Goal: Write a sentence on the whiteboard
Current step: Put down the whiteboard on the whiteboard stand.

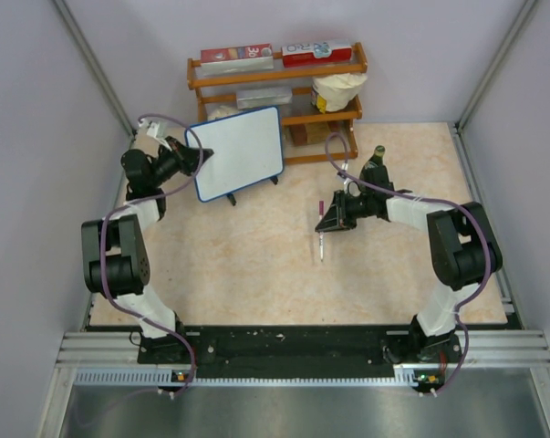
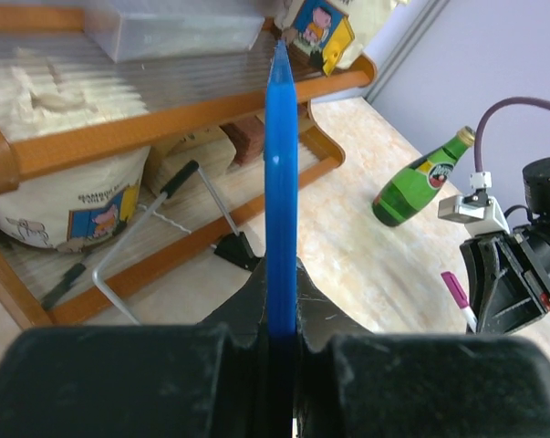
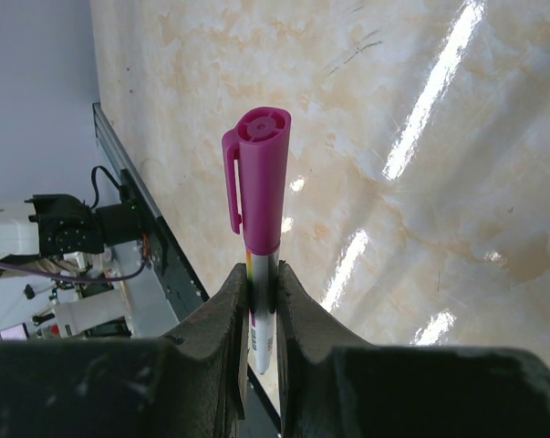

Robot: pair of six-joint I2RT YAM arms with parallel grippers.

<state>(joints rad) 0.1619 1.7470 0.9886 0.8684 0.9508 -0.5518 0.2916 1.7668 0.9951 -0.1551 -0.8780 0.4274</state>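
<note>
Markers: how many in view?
1. The pink-capped marker is clamped in the right gripper, right of the whiteboard. Others may be hidden on the cluttered shelf.

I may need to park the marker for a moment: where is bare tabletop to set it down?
Widest bare patch: the near-centre table, in front of the whiteboard and left of the marker. Another lies right of the green bottle. Crowded at the back: shelf rack, whiteboard and bottle sit close.

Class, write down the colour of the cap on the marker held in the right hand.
Magenta pink. The marker cap shows best in the right wrist view.
</note>
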